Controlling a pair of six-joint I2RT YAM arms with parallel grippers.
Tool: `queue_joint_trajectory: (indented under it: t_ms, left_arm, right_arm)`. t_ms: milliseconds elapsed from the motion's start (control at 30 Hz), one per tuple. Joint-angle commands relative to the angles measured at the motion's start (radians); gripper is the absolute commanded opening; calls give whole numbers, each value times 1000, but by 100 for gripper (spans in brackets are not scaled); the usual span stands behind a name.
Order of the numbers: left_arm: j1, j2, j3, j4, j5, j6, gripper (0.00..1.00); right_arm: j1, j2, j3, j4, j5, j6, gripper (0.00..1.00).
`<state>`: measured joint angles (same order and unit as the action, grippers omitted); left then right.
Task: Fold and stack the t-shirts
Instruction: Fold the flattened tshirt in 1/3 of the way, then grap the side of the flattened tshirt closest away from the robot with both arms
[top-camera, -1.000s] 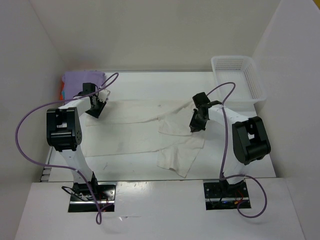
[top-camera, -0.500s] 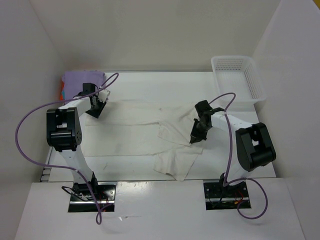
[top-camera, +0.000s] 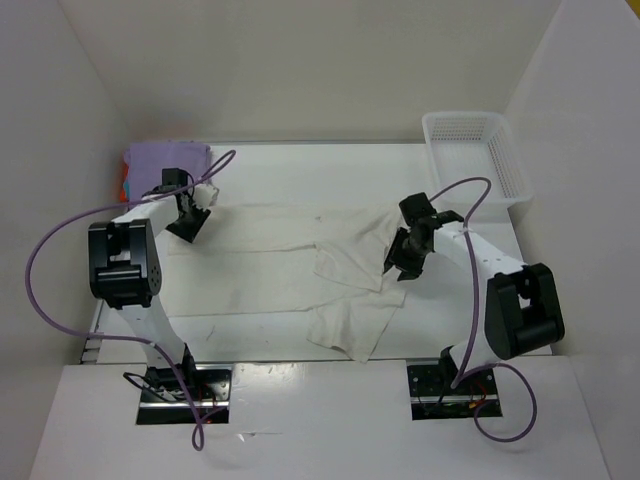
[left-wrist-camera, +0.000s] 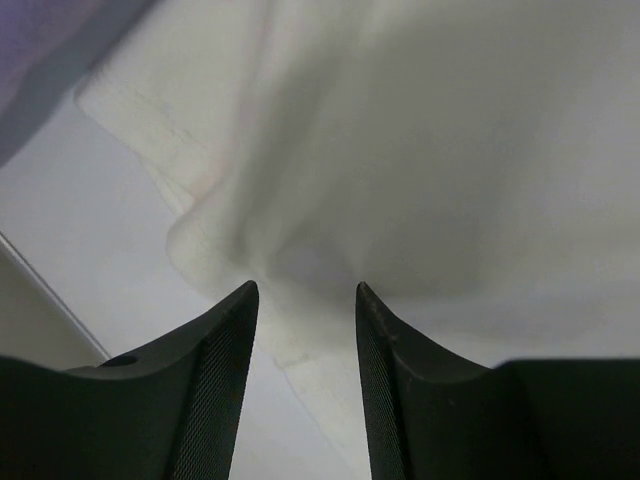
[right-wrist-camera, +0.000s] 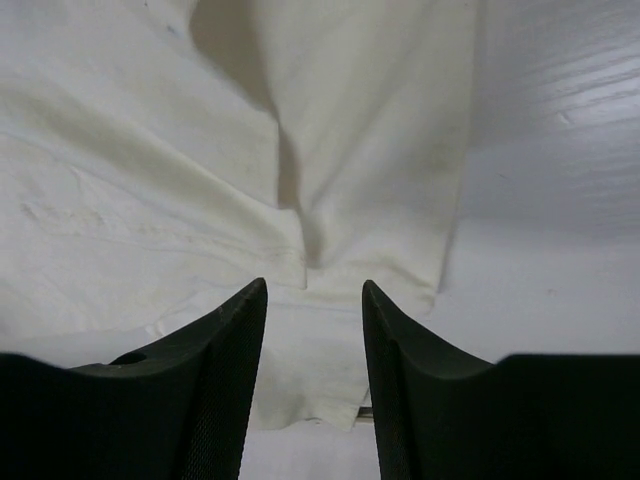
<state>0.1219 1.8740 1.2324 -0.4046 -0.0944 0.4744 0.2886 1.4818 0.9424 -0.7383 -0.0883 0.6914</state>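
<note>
Off-white t-shirt (top-camera: 280, 265) just let go, right end effector (right-wrist-camera: 313, 285) now apart above it. Left end effector (left-wrist-camera: 303, 290) apart too, near worktop's (top-camera: 300, 165) far-left corner. Side fold likely done.

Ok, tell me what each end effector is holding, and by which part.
Nothing: the left end effector and right end effector are both open over the off-white t-shirt.

Mesh basket (top-camera: 510, 165) and lavender t-shirt (top-camera: 165, 160) block the far corners.
</note>
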Motion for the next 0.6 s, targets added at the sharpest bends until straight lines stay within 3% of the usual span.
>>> queue_joint_trajectory:
  t_ms: [0, 167, 300, 567]
  left_arm:
    - [13, -137, -7, -144, 36, 94, 52]
    - [13, -329, -131, -288, -1, 377, 55]
    - [35, -383, -206, -443, -16, 505, 55]
    - [35, -504, -361, -586, -25, 609, 76]
  right_arm:
    - [-6, -50, 56, -119, 59, 42, 49]
    - [263, -77, 47, -180, 22, 111, 50]
    - [489, 9, 72, -263, 96, 152, 60]
    - [792, 12, 42, -299, 140, 305, 69]
